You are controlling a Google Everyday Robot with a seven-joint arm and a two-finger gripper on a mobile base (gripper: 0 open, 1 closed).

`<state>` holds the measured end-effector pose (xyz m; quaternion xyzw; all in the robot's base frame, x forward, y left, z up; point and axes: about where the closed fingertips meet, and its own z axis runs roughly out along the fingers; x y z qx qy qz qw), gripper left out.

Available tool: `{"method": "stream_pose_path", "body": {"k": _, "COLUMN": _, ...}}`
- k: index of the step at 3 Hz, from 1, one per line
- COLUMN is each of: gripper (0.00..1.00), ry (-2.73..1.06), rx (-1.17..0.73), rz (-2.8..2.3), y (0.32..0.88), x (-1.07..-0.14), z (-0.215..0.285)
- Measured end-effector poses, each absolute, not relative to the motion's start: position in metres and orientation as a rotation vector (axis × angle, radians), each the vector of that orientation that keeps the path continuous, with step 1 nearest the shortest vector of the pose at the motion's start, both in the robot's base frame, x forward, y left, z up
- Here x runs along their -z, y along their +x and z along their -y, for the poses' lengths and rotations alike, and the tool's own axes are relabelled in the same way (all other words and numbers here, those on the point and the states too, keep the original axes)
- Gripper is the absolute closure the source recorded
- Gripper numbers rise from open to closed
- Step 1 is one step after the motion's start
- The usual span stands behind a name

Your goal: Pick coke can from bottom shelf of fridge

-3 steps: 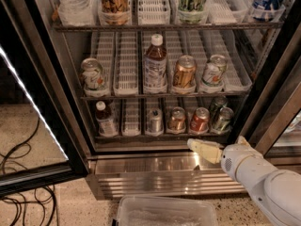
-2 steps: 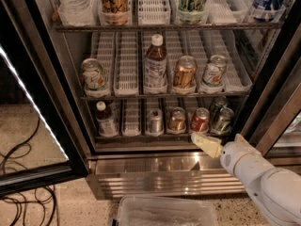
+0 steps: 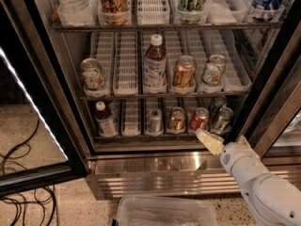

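Six containers lined up on the bottom shelf (image 3: 134,136) of the fridge (image 3: 155,173): a small white-capped bottle (image 3: 104,120) at the 9 o'clock end, then a silver can (image 3: 154,121), a copper-brown can (image 3: 177,119), the coke can (image 3: 199,119), and two green cans (image 3: 222,120) at the 3 o'clock end, one behind the other.

Reach step in hand, by the look of it; grasp not yet made. Gripper (image 3: 203,136) hovering just below the shelf's front edge, at about 5 o'clock from the coke can, near it but apart, aimed toward 11 o'clock. Wide or narrow: wide open. No can in it.

Next, most likely: rise toward 12 o'clock to clear the front rail, push in along the lane, take the red can from both sides without nudging the copper-brown neighbour at 9 o'clock or the green one at 3 o'clock, then close and draw straight out.

Little to read anywhere. White markings on the red can, not legible. Dark script on a tan can (image 3: 113,1) up at 11 o'clock on the top shelf, likewise unreadable. Pale label on the tall bottle (image 3: 154,65) one shelf up, no words made out.
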<state>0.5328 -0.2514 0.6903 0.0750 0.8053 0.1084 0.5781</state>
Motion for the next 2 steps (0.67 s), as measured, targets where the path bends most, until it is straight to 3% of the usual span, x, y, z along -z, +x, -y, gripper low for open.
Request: {"method": "stream_pose_path", "body": {"k": 2, "gripper": 0.12, "ry": 0.17, "rx": -0.213, "rz": -1.867, "y": 0.554, "x": -0.672, "z": 0.24}}
